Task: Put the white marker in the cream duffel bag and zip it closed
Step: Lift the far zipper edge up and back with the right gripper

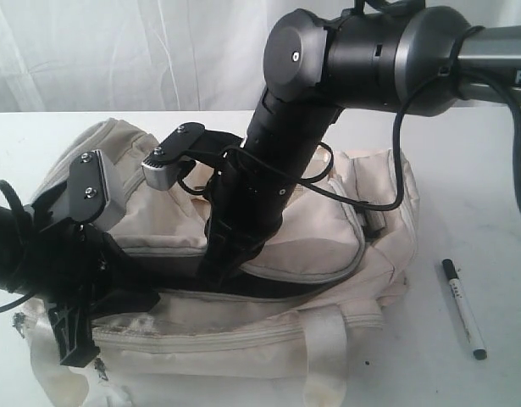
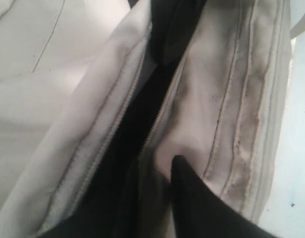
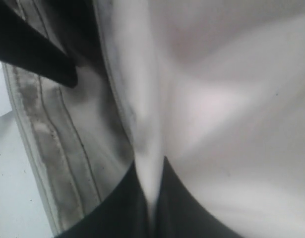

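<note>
My right gripper (image 3: 150, 173) was pinched shut on a fold of the cream duffel bag (image 1: 268, 343) by its open zipper. My left gripper (image 1: 91, 318) sat at the bag's left end, one finger (image 2: 192, 203) on fabric; it was partly open, but I couldn't tell whether its jaws were moving. The white marker (image 1: 462, 309) lay on the table (image 1: 480, 170), right of the bag, apart.

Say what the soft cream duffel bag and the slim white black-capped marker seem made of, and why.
The cream duffel bag looks like matt woven fabric, perhaps canvas: it creases, sags, shows stitched seams. The white marker is probably smooth plastic: straight rigid barrel, though too small to be sure.
</note>
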